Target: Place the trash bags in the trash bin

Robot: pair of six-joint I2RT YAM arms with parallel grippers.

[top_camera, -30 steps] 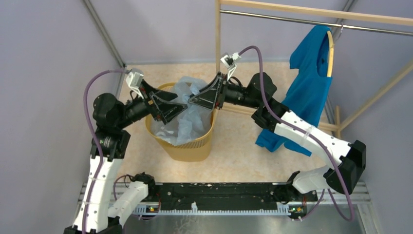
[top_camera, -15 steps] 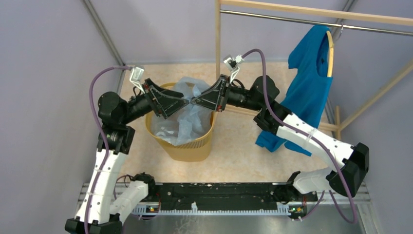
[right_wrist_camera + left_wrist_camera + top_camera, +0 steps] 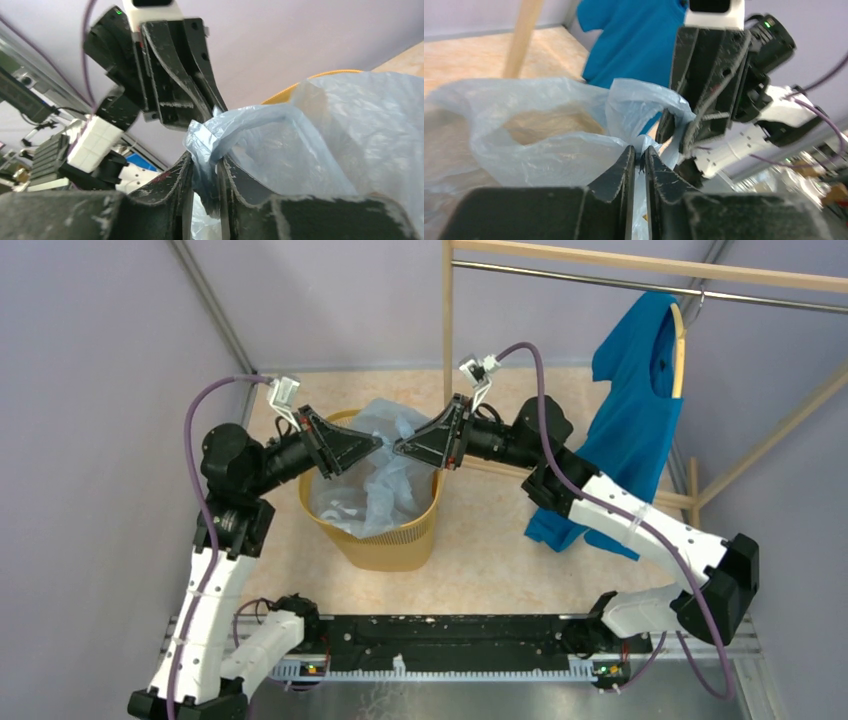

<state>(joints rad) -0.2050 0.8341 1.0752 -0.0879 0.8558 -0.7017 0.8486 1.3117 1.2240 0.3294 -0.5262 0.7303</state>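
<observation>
Top external view: left gripper [image 3: 376, 443] and right gripper [image 3: 399, 448] sit nearly tip to tip at frame centre, each pinched on the trash bag [image 3: 385, 490] rim. Bag body hangs straight below them, mostly inside the bin [image 3: 400, 540].

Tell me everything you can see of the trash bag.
The trash bag is thin, translucent pale blue-grey plastic film, crinkled and floppy. Most of it sits bunched inside the yellow-orange mesh trash bin, with its upper part standing above the rim. The top edge is gathered into a wrinkled fold. The left hand and the right hand each pinch that fold from opposite sides, their tips nearly meeting above the bin.
</observation>
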